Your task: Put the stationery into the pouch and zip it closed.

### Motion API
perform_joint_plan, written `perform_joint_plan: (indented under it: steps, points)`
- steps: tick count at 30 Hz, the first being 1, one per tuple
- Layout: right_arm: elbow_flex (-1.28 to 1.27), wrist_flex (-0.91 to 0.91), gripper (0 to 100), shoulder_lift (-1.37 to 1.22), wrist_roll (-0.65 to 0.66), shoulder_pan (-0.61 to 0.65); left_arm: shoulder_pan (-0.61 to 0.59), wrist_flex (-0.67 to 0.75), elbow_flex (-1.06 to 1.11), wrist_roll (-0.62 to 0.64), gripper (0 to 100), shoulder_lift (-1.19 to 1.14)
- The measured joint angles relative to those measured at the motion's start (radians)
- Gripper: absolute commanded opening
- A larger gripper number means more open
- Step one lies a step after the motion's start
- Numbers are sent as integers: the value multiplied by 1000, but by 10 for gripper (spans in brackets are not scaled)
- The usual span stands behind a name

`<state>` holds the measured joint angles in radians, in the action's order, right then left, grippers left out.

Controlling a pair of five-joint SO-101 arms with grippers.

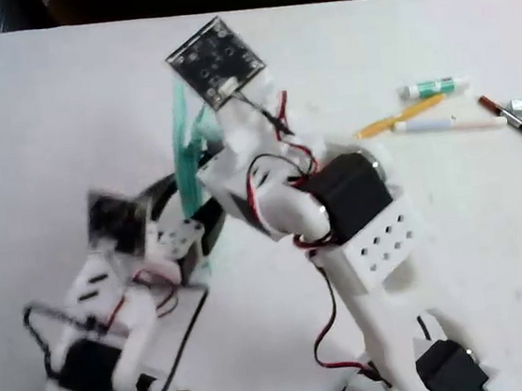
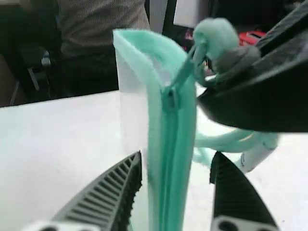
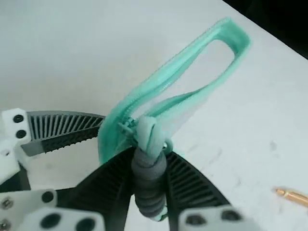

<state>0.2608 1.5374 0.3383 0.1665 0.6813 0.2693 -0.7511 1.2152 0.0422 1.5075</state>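
High view: teal pouch (image 1: 184,143) upright over table (image 1: 63,114), between both arms; pens (image 1: 446,123) lie well apart, outside it.
Left wrist view: left hand (image 2: 176,163) released, fingers straddling pouch's zipped edge, gap on one side.
Right wrist view: right hand (image 3: 147,166) clenched on zipper pull (image 3: 147,139); pouch mouth gapes beyond.

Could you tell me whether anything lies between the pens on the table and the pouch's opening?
Yes: the right arm lies between the pens and the pouch, with the right gripper shut on the zipper pull.
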Motion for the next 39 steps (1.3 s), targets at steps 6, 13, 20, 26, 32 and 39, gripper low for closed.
perform_joint_plan:
  steps: [6,13,20,26,32,39]
  points:
    - [14,64,18,0,81,98,-5,51,144,0,214,199]
    - [61,157,18,0,110,126,0,78,149,0,210,195]
    - [164,175,18,-2,180,86,0,78,149,-2,99,196]
    - [187,175,18,-64,186,61,37,80,161,-114,98,203]
    - [350,176,18,-192,219,29,118,100,199,-129,119,203]
    - [483,170,18,-339,216,-35,129,54,203,-127,209,203]
